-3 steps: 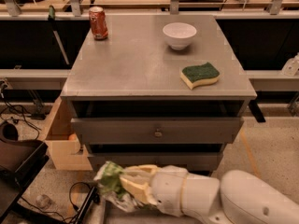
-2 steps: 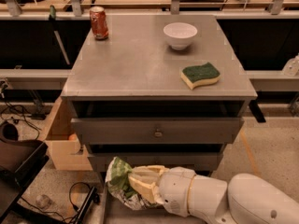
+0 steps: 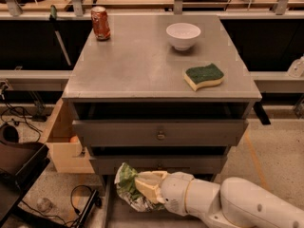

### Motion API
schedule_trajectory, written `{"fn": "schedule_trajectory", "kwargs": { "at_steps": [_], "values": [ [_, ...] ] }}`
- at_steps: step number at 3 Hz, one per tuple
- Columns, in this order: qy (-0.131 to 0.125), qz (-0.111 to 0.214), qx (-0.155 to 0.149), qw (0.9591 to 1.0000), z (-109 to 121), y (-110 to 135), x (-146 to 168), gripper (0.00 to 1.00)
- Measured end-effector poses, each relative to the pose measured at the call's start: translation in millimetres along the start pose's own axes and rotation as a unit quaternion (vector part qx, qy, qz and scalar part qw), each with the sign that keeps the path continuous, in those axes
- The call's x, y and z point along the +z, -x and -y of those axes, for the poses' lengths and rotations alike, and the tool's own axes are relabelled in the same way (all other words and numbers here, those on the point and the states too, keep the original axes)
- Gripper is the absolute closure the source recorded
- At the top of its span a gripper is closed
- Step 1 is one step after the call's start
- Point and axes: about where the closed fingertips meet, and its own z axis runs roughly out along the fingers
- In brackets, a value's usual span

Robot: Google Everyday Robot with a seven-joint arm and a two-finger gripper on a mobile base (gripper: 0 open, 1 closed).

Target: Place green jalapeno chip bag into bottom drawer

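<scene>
Hand (image 3: 144, 187), one bag (image 3: 125, 178), below two drawers (image 3: 159, 133)

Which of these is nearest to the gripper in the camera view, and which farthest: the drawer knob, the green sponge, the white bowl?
The gripper is low, before the cabinet, jaws shut on the green jalapeno chip bag.
1. Drawer knob: just above it, on the cabinet front.
2. Green sponge: cabinet top, front right.
3. White bowl: cabinet top, at the back.

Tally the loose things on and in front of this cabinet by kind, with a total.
Can: 1
Bowl: 1
Sponge: 1
Chip bag: 1, held in the gripper, low in front of the cabinet
Total: 4
</scene>
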Motion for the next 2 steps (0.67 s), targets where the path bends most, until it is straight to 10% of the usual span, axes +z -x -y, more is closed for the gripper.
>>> {"fn": "schedule_trajectory", "kwargs": {
  "at_steps": [2],
  "values": [
    [-0.028,-0.100,0.080,0.9914,99.8,-138.6,61.2,1.00]
  ]
}}
